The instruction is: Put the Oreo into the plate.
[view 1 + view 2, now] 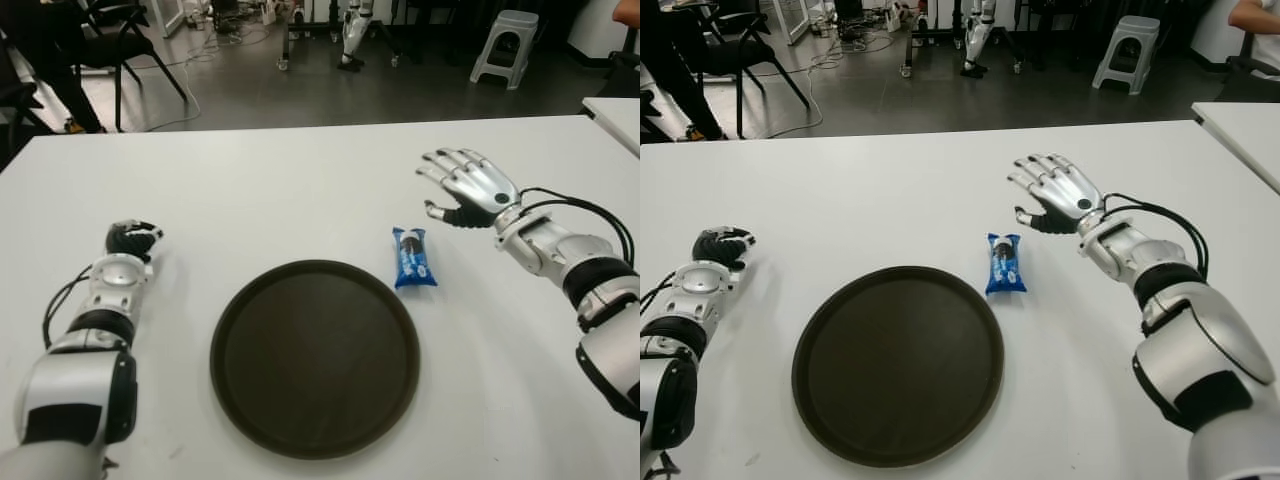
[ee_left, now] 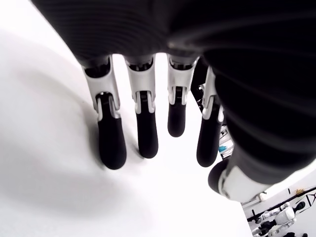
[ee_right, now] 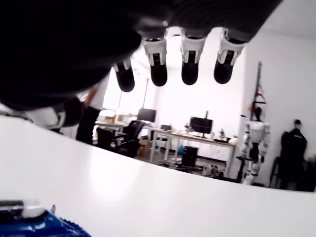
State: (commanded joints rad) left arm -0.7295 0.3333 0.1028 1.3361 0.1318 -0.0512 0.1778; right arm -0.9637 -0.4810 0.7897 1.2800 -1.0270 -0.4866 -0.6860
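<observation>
One Oreo pack (image 1: 413,257), one plate (image 1: 315,357), two hands.

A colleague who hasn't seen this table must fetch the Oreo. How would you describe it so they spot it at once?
On the white table, find the big round dark plate. Just off its far right rim, between it and the open right robot hand, lies the Oreo: a small blue packet, the only colourful thing there.

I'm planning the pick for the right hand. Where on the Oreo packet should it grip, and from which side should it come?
Probably across the middle of the Oreo packet, pinching its two long edges from above. It lies flat on the table, long axis pointing away from the robot, just right of the plate. The right hand, open and holding nothing, shows beyond it and to the right, so it could come down from that side.
</observation>
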